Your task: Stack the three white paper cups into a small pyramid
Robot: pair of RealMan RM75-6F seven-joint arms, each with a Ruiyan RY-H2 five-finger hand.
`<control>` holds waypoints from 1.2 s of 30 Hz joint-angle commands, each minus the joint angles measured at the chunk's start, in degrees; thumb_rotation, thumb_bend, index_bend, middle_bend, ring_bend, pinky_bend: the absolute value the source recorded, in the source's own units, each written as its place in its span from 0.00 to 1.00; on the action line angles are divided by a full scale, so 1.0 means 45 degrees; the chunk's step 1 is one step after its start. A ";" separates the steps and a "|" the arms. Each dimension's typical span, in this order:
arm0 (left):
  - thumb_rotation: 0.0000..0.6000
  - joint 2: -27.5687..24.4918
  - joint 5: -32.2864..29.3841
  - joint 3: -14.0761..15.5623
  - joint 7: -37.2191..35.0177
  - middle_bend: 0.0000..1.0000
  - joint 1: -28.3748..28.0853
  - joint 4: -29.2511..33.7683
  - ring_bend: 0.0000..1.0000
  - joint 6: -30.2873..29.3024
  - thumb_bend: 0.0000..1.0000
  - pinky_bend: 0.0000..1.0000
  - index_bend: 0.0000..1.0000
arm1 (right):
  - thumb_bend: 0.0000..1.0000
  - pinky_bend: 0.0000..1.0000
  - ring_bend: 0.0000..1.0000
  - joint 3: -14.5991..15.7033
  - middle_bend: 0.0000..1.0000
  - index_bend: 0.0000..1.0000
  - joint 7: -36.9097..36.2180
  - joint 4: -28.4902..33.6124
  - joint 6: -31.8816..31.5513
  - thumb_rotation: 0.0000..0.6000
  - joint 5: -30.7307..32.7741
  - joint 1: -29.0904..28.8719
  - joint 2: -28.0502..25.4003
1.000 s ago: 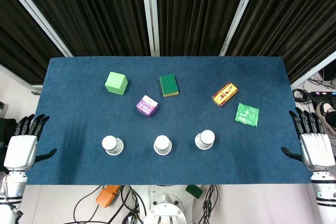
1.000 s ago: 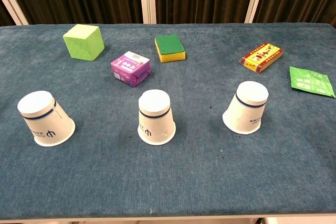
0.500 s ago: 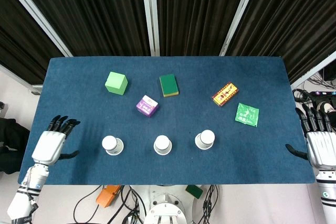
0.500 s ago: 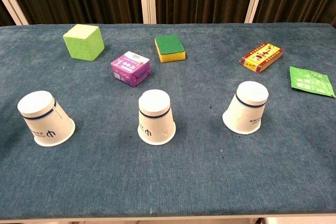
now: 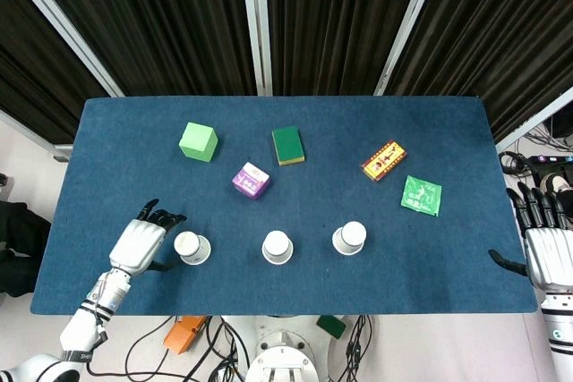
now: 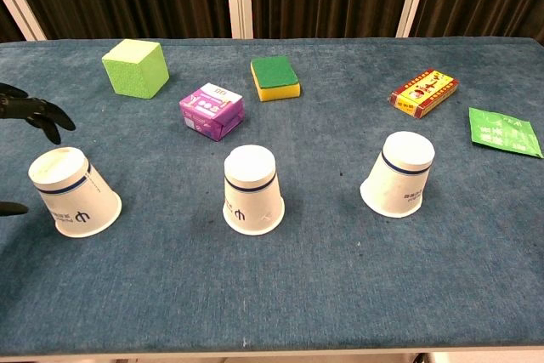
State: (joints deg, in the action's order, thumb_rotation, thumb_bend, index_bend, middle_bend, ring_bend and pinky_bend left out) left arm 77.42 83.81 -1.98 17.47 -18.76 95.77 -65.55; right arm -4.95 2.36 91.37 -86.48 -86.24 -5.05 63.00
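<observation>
The left hand hovers just beside the left cup, fingers spread, holding nothing. The right hand, also spread and empty, sits off the worktop's right edge. Three upturned cups stand apart in a row: left, middle cup, right cup.

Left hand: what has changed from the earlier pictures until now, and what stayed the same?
The left hand has moved in over the table edge toward the leftmost cup; its fingers now show in the chest view, spread and apparently not yet gripping the cup. The right hand shifted slightly outward and stays open. All three cups and the other items have not moved.
</observation>
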 commanded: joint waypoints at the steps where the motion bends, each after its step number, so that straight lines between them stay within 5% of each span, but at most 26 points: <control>1: 1.00 0.0190 -0.0160 -0.0119 -0.0189 0.33 -0.0151 -0.0020 0.25 0.0093 0.15 0.08 0.25 | 0.16 0.08 0.00 0.0011 0.06 0.00 -0.0041 -0.0063 0.0047 1.00 -0.0002 -0.0022 0.0053; 8: 1.00 0.0523 -0.0173 -0.0204 -0.0125 0.48 -0.0344 -0.0332 0.40 -0.0082 0.23 0.12 0.41 | 0.16 0.08 0.00 0.0016 0.06 0.00 -0.0155 -0.0223 0.0085 1.00 0.0009 -0.0031 0.0121; 23: 1.00 0.1269 -0.0415 -0.0827 0.1100 0.48 -0.1681 0.0645 0.40 0.0663 0.23 0.12 0.41 | 0.16 0.08 0.00 0.0056 0.06 0.00 -0.0352 -0.0317 -0.0107 1.00 -0.0055 0.0109 0.0041; 36: 1.00 0.2183 -0.1211 -0.0577 0.2468 0.48 -0.2113 0.0761 0.40 0.0840 0.23 0.12 0.41 | 0.16 0.08 0.00 0.0110 0.06 0.00 -0.0537 -0.0459 -0.0054 1.00 0.0061 0.0218 0.0087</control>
State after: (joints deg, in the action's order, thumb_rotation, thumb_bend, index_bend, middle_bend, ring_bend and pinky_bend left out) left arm 87.07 78.51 -4.68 28.45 -28.19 99.25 -61.69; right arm -4.46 -0.06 89.30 -86.72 -85.97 -4.07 63.39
